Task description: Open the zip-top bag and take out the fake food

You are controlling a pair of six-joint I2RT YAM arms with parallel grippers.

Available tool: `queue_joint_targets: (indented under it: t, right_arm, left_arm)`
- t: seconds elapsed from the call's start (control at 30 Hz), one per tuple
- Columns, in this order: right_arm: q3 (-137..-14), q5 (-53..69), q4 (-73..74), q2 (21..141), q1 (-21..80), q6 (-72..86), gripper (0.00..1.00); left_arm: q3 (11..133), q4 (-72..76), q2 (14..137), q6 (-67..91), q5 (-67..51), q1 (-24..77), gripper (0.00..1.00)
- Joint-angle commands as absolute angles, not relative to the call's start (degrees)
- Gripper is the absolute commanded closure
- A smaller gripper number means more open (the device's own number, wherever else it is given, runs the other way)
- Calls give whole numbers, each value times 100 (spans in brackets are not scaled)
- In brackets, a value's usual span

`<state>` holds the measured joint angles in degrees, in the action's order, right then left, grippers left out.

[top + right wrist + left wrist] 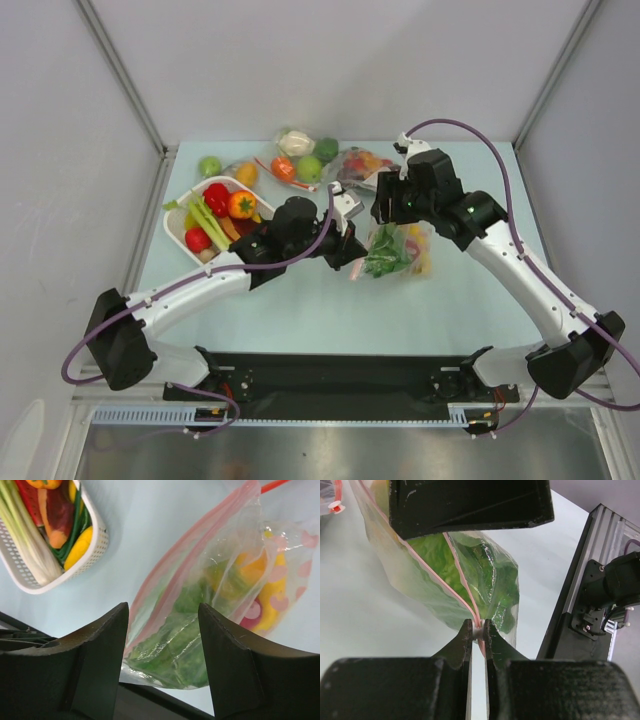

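Note:
The zip-top bag (402, 250) lies at the table's middle, clear with a pinkish-red zip strip (427, 570). Inside are the fake food pieces: green lettuce (182, 645), a yellow banana bunch (274, 607), an orange-yellow fruit (250, 567) and a small red piece (250, 616). My left gripper (348, 245) is at the bag's left edge, and in the left wrist view it (478, 626) is shut on the white zip slider (479, 631). My right gripper (385, 210) hangs over the bag's far end. It (162, 607) is open, with the bag (210, 590) showing below between its fingers.
A white basket (172, 228) with red peppers, a tomato and a leek stands left of the bag; it also shows in the right wrist view (95, 540). Two other clear bags (360, 165) and loose fruit (209, 166) lie at the back. The arms' black base rail (570, 595) is nearby.

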<state>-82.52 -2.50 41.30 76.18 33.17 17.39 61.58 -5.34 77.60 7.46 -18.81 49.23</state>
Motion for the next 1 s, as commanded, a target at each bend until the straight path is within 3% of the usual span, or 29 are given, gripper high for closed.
queue_joint_targets:
  t: [0.0, 0.17, 0.27, 0.57, 0.67, 0.7, 0.97]
  right_arm:
    - [-8517, -747, 4307, 7585, 3349, 1749, 37]
    - [-8499, -791, 4298, 7559, 3357, 1793, 37]
    - [-8499, -835, 4350, 7620, 3349, 1802, 44]
    - [-8508, -923, 4342, 7769, 3340, 1802, 75]
    - [-8543, -949, 4307, 7813, 3340, 1802, 90]
    - [-8560, -958, 4289, 7822, 3331, 1802, 100]
    - [-8675, -1160, 4131, 7858, 3147, 1749, 100]
  left_arm:
    - [6469, -378, 7699, 642, -1881, 4992, 100]
    - [6478, -396, 7717, 633, -1863, 5018, 100]
    - [6504, -404, 7717, 633, -1854, 5036, 100]
    - [6574, -501, 7770, 580, -1837, 5115, 100]
    - [6565, -527, 7796, 571, -1828, 5142, 100]
    - [6565, -536, 7796, 563, -1828, 5159, 100]
    - [6592, -694, 7849, 519, -1758, 5238, 100]
